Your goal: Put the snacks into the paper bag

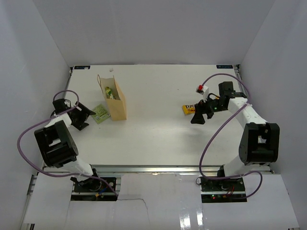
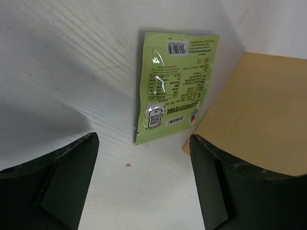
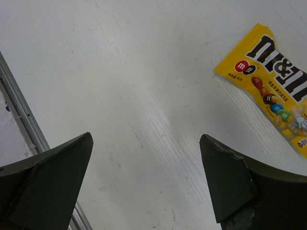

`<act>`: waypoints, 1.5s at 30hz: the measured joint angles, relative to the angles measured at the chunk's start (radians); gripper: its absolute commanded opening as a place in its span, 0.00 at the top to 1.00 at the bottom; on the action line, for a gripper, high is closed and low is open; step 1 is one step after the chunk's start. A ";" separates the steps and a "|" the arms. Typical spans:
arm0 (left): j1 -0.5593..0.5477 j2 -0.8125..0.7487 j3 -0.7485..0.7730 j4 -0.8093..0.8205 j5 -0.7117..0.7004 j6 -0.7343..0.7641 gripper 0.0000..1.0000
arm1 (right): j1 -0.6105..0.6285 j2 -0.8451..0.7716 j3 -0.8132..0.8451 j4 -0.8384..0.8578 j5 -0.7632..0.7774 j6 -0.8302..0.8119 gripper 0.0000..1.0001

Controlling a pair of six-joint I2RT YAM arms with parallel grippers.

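Observation:
The tan paper bag point(image 1: 117, 103) stands upright at the left of the table, with a green-and-yellow packet point(image 1: 111, 92) showing in its open top. A flat green pouch point(image 1: 100, 113) lies on the table against the bag's left side. In the left wrist view that green pouch point(image 2: 175, 86) lies label up, beside the paper bag point(image 2: 254, 115). My left gripper point(image 1: 88, 114) point(image 2: 144, 182) is open just short of the pouch, holding nothing. The yellow candy packet point(image 1: 188, 109) point(image 3: 273, 81) lies flat at the right. My right gripper point(image 1: 197, 115) point(image 3: 146, 177) hangs open beside it, over bare table.
White walls close in the table on three sides. A metal rail point(image 3: 24, 120) runs along the table edge in the right wrist view. A small white scrap point(image 1: 112, 70) lies near the back edge. Purple cables loop off both arms.

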State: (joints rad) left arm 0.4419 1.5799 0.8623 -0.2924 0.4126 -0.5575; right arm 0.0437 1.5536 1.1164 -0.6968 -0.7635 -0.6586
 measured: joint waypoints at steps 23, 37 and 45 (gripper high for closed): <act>-0.239 0.233 0.250 -0.048 -0.282 0.129 0.22 | -0.027 0.026 0.000 0.010 -0.029 0.018 0.01; -0.309 0.282 0.304 -0.085 -0.449 0.179 0.41 | -0.029 0.032 0.000 0.016 -0.034 0.040 0.01; -0.306 0.278 0.278 -0.052 -0.428 0.179 0.58 | -0.062 0.032 0.000 0.015 -0.048 0.051 0.01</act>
State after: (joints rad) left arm 0.1364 1.8580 1.1400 -0.3443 -0.0154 -0.3786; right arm -0.0181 1.5860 1.1168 -0.6815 -0.8120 -0.6079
